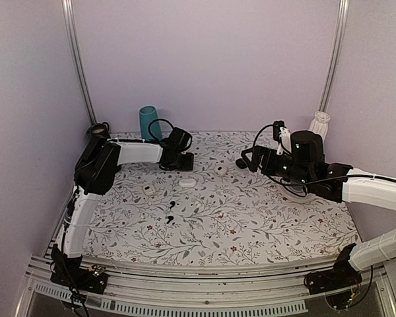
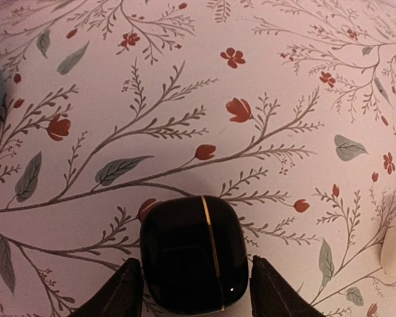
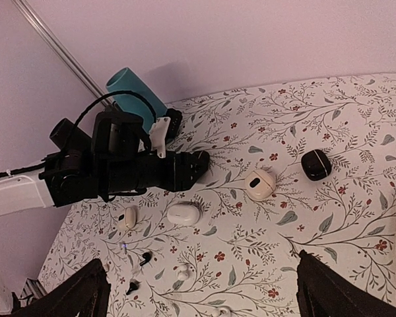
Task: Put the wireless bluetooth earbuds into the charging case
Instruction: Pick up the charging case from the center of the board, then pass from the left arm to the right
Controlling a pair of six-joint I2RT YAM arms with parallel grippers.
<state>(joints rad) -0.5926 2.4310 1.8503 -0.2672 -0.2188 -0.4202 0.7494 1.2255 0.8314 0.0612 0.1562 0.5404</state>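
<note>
The charging case sits on the flowered tablecloth directly between the fingers of the left gripper, at the far left part of the table, just in front of the teal cylinder. In the left wrist view both fingers lie close to the case's flanks with slivers of cloth showing between them, so this gripper is still part open and does not yet have hold of it. The case is a rounded square with no clear long axis. Its lid is down, and the thin gold seam runs away from the wrist, roughly in line with the fingers and tilted slightly to one side. The two wireless bluetooth earbuds lie loose on the cloth nearer the arm bases, close to each other and well apart from the case and both grippers. A white case lies between them and the left gripper. The right gripper hangs above the table's right half with its fingers spread wide and nothing between them. A flatter black lump and another white case lie ahead of it.
</note>
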